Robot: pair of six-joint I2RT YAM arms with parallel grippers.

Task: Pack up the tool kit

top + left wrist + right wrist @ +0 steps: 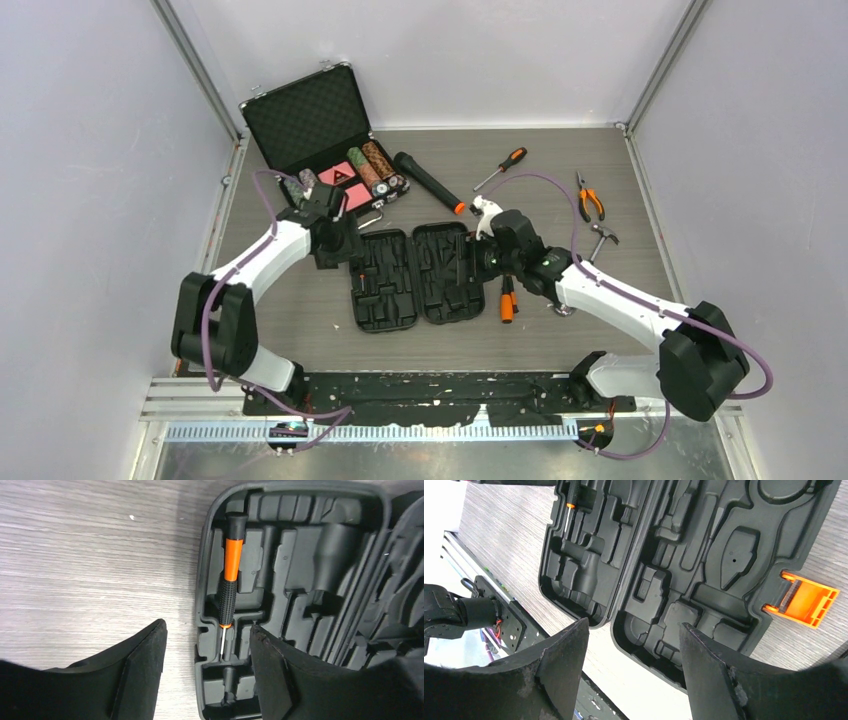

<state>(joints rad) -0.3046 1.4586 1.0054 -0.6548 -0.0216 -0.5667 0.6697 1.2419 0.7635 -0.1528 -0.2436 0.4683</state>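
Observation:
The black tool case lies open at the table's centre, both halves showing moulded slots. A small orange-and-black screwdriver lies in a slot at the edge of its left half; it also shows in the right wrist view. My left gripper is open and empty just above that screwdriver's tip, at the case's left edge. My right gripper is open and empty over the right half. The orange latch sticks out from the right half's edge.
An orange-and-black tool lies right of the case. A screwdriver, pliers and a hammer lie at the back right. A black flashlight and an open poker chip case sit behind the tool case.

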